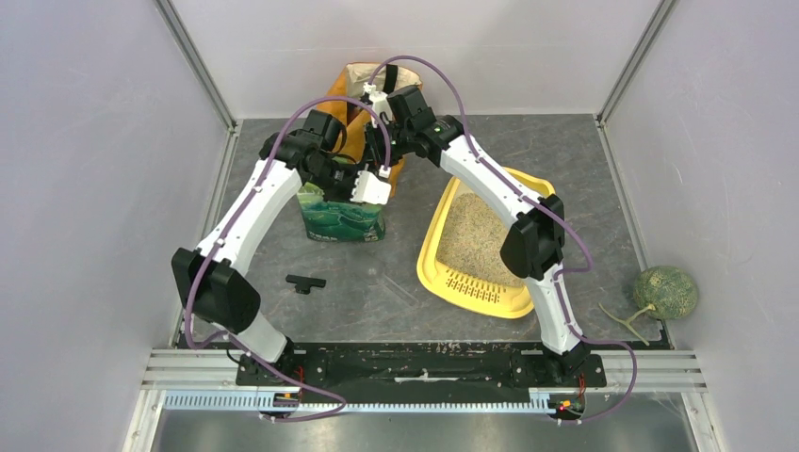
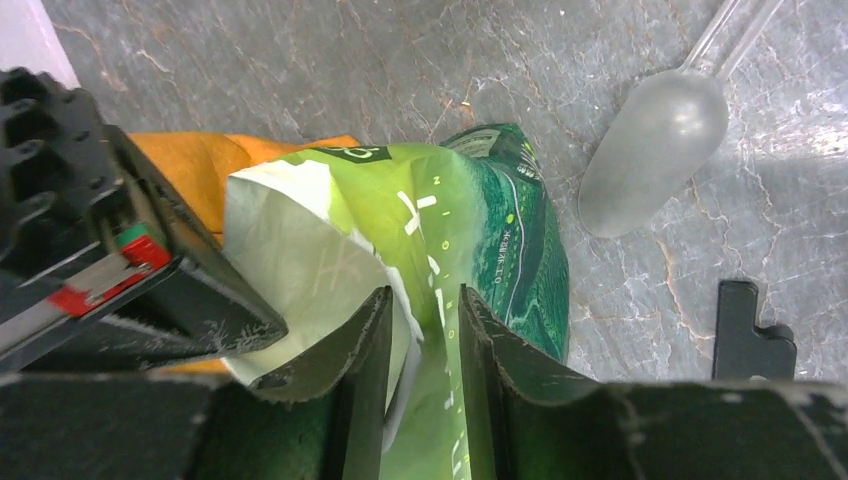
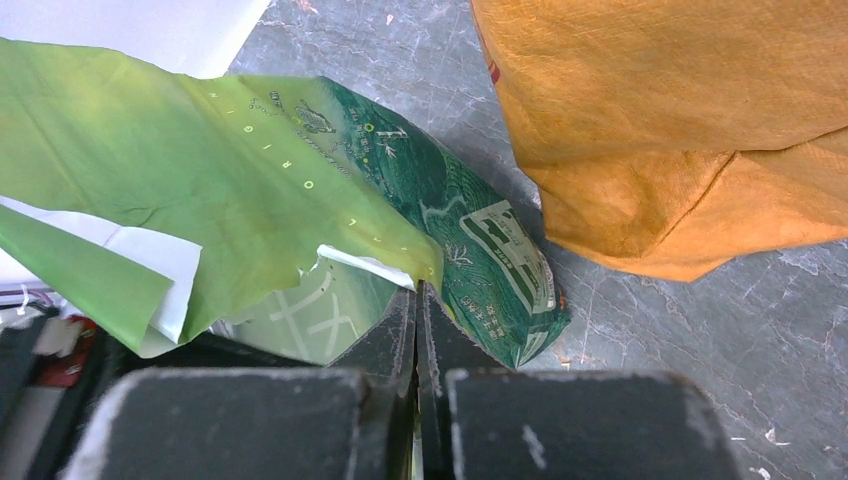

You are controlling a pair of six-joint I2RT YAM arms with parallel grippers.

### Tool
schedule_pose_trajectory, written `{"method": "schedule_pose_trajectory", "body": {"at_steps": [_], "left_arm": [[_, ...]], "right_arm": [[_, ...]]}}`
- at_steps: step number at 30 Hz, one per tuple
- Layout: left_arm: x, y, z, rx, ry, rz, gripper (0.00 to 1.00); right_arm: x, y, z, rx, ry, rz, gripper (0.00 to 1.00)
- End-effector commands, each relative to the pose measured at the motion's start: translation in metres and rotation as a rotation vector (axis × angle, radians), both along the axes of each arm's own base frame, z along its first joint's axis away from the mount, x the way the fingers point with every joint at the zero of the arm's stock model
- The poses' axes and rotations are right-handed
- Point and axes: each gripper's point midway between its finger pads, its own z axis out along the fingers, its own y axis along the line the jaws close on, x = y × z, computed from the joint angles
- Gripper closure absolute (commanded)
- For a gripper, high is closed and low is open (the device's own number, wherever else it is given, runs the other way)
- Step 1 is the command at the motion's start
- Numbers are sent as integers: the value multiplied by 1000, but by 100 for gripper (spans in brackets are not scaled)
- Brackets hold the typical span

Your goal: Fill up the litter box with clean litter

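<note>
Left tool (image 2: 421, 345), slightly open around the edge, and right tool (image 3: 416, 325), closed and pinching, are at the green bag's torn mouth, upper centre-left, probably readying a pour. Right of it, the litter box (image 1: 432, 259) already contains clean litter (image 1: 474, 237).

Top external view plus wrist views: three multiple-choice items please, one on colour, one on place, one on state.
1. The litter box is: A blue; B yellow; C grey.
2. The green bag is: A upright on the table beside the orange bag; B inside the litter box; C lying flat.
3. The right end effector is: A open wide; B gripping the orange bag; C shut on the green bag's top edge.
Answers: B, its rim is yellow; A, it stands by the orange bag in the top view; C, its fingers are pinched on the torn edge.
</note>
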Motion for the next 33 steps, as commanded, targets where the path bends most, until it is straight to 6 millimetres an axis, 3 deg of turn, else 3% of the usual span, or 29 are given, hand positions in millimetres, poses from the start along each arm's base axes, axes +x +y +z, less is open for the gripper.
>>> {"method": "schedule_pose_trajectory", "body": {"at_steps": [1,2,6,8,13,17,21,27,30,33], "left_arm": [[12,7,-9,71,-13,20,63],[13,10,-12,87,-14,24,65],[4,23,-13,172,35,0,94],[-3,22,-1,179,64,-21,98],[1,6,45,103,-5,-65,98],[6,4,54,135,-58,-94,98],[-6,-5,48,148,-34,-116,98],[-31,3,-1,236,122,-127,98],[-27,5,-7,244,129,-79,97],[-9,3,-3,230,78,-10,81]], "right_arm": [[-8,2,48,80,-88,22,100],[-7,1,48,79,-88,21,100],[1,-3,44,56,-116,-6,100],[11,-4,43,48,-153,-26,100],[37,-3,58,80,-187,-102,100],[44,-1,72,107,-229,-121,100],[48,-1,84,125,-268,-133,100],[48,-10,19,8,-192,-129,100],[47,-12,15,11,-171,-125,100],[40,-10,28,41,-164,-105,100]]}}
